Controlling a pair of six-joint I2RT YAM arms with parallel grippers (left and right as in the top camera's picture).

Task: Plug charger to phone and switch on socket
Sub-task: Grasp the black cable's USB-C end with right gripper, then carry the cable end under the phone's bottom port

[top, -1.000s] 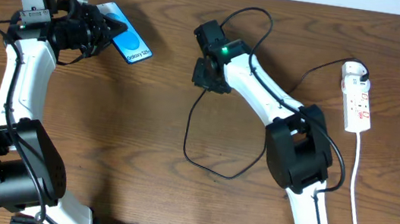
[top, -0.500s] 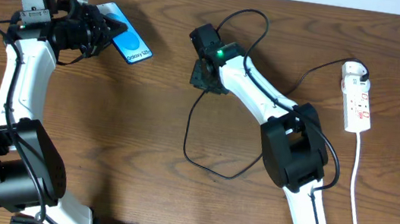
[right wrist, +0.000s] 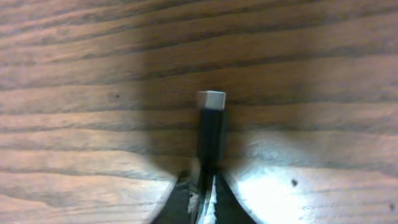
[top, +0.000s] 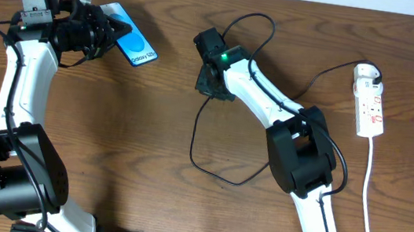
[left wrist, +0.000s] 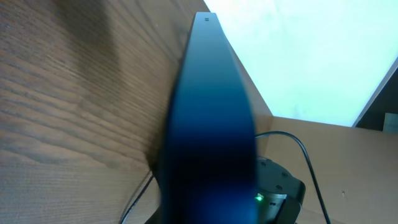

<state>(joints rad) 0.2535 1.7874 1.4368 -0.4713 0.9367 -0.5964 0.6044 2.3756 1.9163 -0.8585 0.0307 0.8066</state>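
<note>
My left gripper (top: 100, 30) is shut on the phone (top: 132, 39), a slim black-framed phone with a blue screen, held at the far left of the table; in the left wrist view the phone (left wrist: 208, 118) fills the middle, edge-on. My right gripper (top: 210, 81) is shut on the charger plug (right wrist: 211, 127), whose silver tip points away from the fingers over the wood. The thin black charger cable (top: 208, 168) loops across the table's middle. The socket (top: 370, 100), a white power strip with red markings, lies at the far right.
The socket's white cord (top: 368, 207) runs down the right side toward the front edge. Another stretch of black cable (top: 331, 72) leads from the right arm to the socket. The right arm's body (left wrist: 280, 190) shows beyond the phone in the left wrist view.
My right gripper has moved a little down and closed on the charger plug. The left arm and phone have not moved.
</note>
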